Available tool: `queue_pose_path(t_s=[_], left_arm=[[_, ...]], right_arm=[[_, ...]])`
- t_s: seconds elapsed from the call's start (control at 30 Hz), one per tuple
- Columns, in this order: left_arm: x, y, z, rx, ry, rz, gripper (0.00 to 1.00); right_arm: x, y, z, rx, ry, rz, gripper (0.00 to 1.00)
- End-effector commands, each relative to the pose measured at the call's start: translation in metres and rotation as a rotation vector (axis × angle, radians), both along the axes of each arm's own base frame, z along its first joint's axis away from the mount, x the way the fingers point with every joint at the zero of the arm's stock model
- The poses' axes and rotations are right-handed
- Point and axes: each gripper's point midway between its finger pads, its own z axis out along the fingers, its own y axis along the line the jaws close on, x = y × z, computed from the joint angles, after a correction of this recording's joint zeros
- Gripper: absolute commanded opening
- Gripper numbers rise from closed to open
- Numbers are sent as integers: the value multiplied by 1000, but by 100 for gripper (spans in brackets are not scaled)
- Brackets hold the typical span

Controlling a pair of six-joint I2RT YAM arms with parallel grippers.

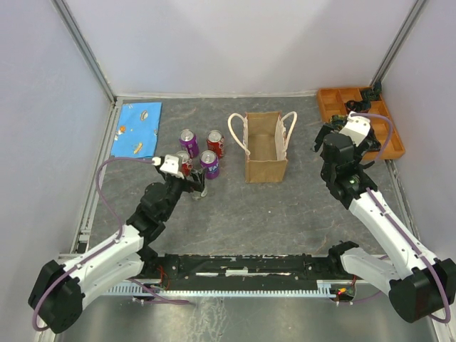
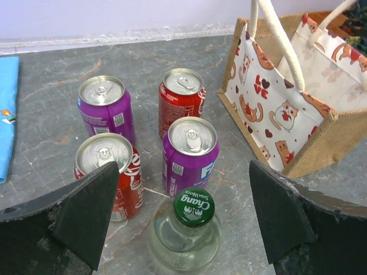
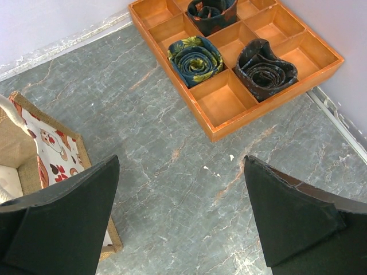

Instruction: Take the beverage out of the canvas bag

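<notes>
A clear glass bottle [image 2: 184,232] with a green cap stands upright on the table, outside the canvas bag [image 1: 266,153]. My left gripper [image 2: 183,172] is open, its fingers apart on either side of the bottle's cap and touching nothing. The tan bag [image 2: 275,109] stands upright to the right of it, cream handles up, with its cat-print lining showing. No drink shows inside. My right gripper [image 3: 180,163] hovers open over bare table, between the bag's corner [image 3: 54,149] and the tray. In the top view the left gripper [image 1: 187,174] sits by the cans, and the bottle there is hard to make out.
Two purple cans [image 2: 106,106] [image 2: 190,152] and two red cans [image 2: 182,94] [image 2: 109,172] stand just beyond the bottle. An orange compartment tray [image 3: 221,103] holding rolled ties sits at the back right [image 1: 388,146]. A blue cloth [image 1: 137,128] lies at the back left.
</notes>
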Motion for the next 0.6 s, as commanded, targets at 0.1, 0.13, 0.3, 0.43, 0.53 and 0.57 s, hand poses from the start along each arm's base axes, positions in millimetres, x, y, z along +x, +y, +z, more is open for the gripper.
queue_pose_path(t_s=[0.1,0.13,0.3,0.43,0.53,0.57], left_arm=[[13,35,72,-63,-46,229,83],[16,41,76,-27,-32,263,78],[32,82,83,100,40,469,78],[38,129,82,24,66,587,99],[31,170,80,-19,53,721,99],[28,184,78,-29,52,781,99]], right_arm=[[-4,-13,14,-23,-44,-68,98],[-4,-16,15,-29,-44,-81,98],[-2,-40,18,-27,-43,-151,99],[-4,-67,12,-3,-20,-223,99],[-7,-81,5,-3,1,-266,99],[-9,-86,2,0,4,-281,99]])
